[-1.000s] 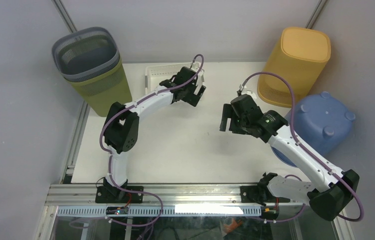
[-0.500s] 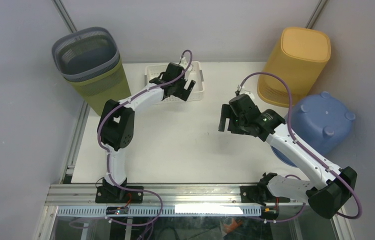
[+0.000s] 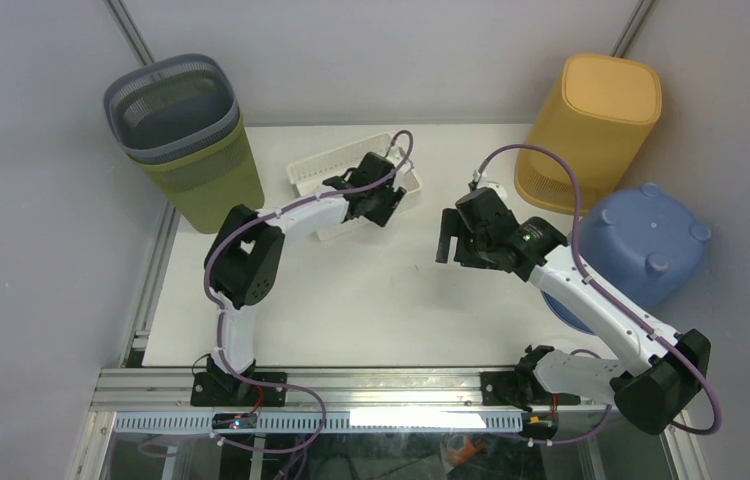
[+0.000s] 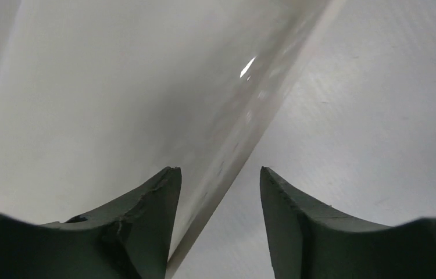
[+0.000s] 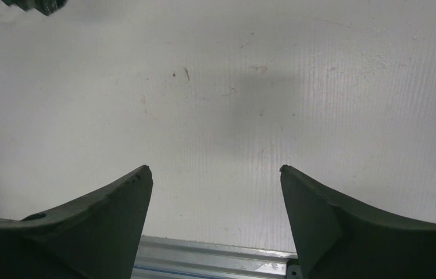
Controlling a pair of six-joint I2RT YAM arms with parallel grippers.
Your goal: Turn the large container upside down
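Observation:
The white slotted container (image 3: 313, 178) sits skewed and tipped on the table's back left. My left gripper (image 3: 388, 207) is at its right end. In the left wrist view the container's white wall (image 4: 117, 87) fills the left side and its edge runs down between the jaws of my left gripper (image 4: 220, 170). The left finger (image 4: 146, 215) lies against the wall and the right finger (image 4: 297, 221) stands off it, so the gripper is open. My right gripper (image 3: 444, 248) hovers over bare table at mid-table. It (image 5: 215, 168) is wide open and holds nothing.
A grey bin nested in an olive one (image 3: 176, 120) stands at the back left corner. An upturned yellow bin (image 3: 601, 110) and an upturned blue tub (image 3: 646, 245) stand at the right. The metal frame rail (image 5: 215, 261) runs along the near edge.
My left gripper has moved nearer along the white container, and its jaws have narrowed around the wall. The container has swung askew and shifted toward me. The right arm has barely moved.

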